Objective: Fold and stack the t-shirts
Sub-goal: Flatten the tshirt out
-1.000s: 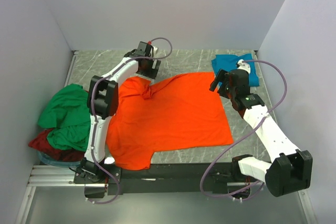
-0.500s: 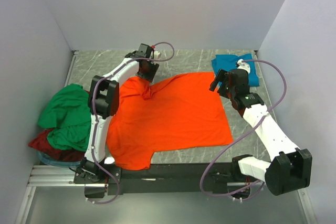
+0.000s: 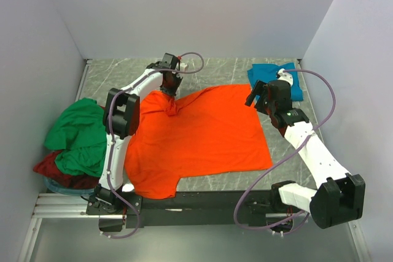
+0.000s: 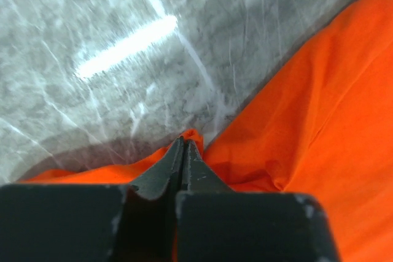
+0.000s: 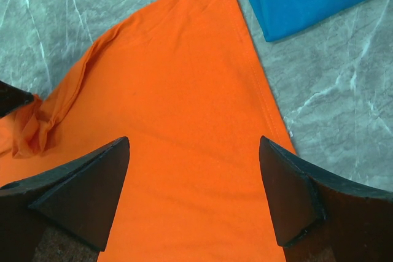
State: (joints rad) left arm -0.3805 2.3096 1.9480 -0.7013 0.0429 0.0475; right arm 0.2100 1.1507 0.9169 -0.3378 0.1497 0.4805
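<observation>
An orange t-shirt lies spread across the middle of the table. The left gripper is clenched on a bunched fold at its far left corner. The right gripper hangs released over its far right edge, near a folded teal t-shirt. A green t-shirt lies heaped at the left.

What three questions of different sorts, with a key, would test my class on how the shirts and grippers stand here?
1. True or false: the right gripper is shut on the teal t-shirt.
2. What does the left gripper pinch? A) the teal t-shirt B) the orange t-shirt C) nothing
3. Which t-shirt lies under the crumpled green t-shirt?

Key
1. False: it is open, above the orange t-shirt.
2. B
3. The dark red t-shirt.
</observation>
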